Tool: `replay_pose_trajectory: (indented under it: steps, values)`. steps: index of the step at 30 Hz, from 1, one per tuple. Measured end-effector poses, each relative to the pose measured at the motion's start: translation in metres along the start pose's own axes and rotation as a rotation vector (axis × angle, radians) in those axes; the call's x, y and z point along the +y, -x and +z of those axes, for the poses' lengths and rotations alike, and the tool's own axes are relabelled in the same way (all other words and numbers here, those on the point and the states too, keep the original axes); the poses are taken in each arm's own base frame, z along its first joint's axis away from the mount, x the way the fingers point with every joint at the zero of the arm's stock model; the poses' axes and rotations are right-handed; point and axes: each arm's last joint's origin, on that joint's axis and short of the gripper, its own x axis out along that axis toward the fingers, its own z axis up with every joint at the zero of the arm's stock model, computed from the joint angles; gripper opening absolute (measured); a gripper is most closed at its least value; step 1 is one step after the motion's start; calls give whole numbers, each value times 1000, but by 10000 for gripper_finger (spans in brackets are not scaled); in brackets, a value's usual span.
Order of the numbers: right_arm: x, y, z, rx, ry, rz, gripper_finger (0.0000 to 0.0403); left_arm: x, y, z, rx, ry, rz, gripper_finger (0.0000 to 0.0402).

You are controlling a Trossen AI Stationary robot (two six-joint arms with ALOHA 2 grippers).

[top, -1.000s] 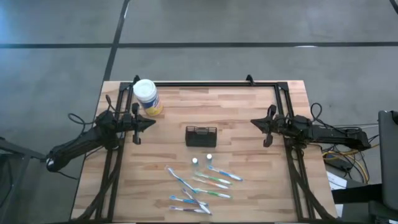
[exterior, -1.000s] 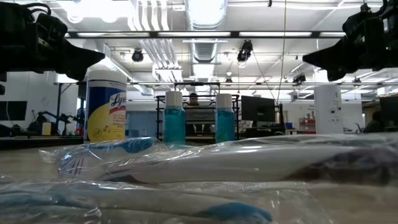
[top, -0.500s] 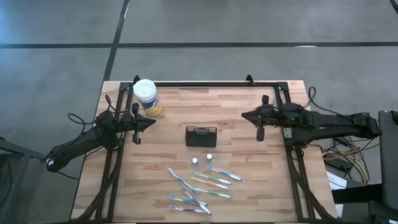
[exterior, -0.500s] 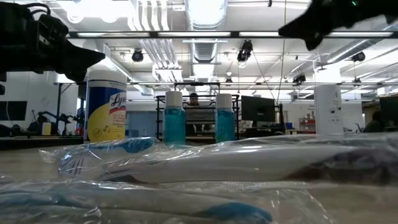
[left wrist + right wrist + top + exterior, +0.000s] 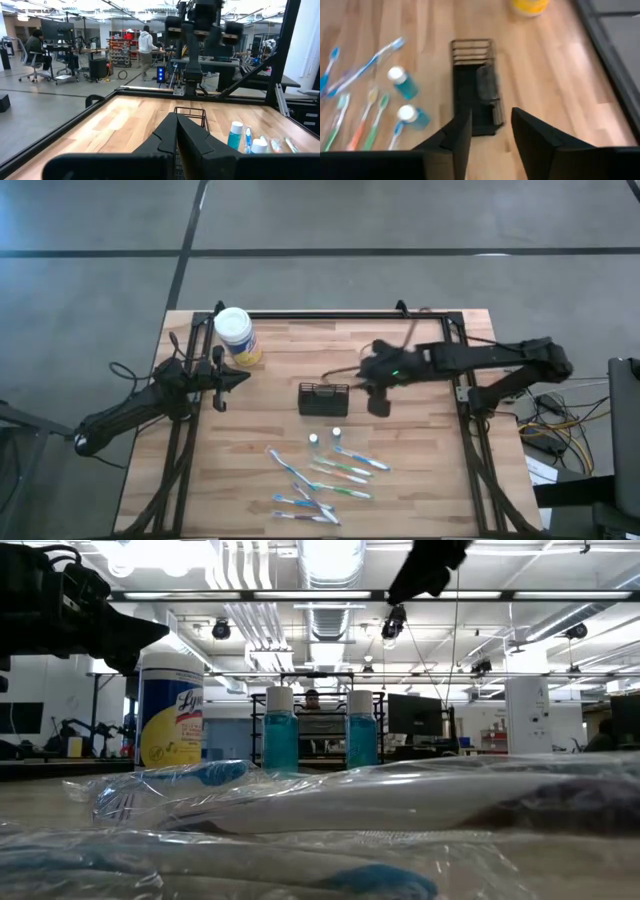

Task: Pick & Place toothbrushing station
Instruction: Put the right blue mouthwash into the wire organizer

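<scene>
Black wire-mesh caddy (image 5: 324, 398) sat near table (image 5: 420, 480) centre, long axis across the table, left to right in the high view. Right gripper (image 5: 372, 385) hovered above the board just beside the caddy's right end, arm stretched in from the right edge. Its wrist view looked down on the caddy (image 5: 474, 83) lying straight ahead between the two fingers (image 5: 535, 135), long axis running away from the camera; the fingers stood apart, nothing held. So the caddy lay just leftward of the right gripper and lower, still untouched.

Left gripper (image 5: 233, 377) waited near the left edge, well apart from the caddy, fingers together on nothing, pointed at the caddy (image 5: 192, 116).

Right arm was clearly nearer; the grasp looked like its job. Judgement: fingers would straddle a narrow wall or the short width, since the long axis lined up with the approach.

Two small blue bottles (image 5: 324, 438) and loose toothbrushes (image 5: 330, 475) lay nearer the front edge, apart from the caddy. Yellow wipes tub (image 5: 236, 336) stood at the far left corner.
</scene>
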Motion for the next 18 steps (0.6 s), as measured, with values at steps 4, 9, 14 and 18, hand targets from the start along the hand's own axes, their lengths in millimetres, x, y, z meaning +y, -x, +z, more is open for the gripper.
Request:
replay_pose_trajectory:
  steps: [4,9,14,18]
  values:
    - [25,-16,19,79,81,38,176,0,0,0,0,0,0,14]
    - [47,-32,37,138,20,44,200,0,0,0,0,0,0,14]
    - [53,-51,38,295,-84,-7,205,0,0,0,0,0,-1,14]
    - [57,-64,39,383,-154,-39,206,0,0,0,1,1,-2,14]
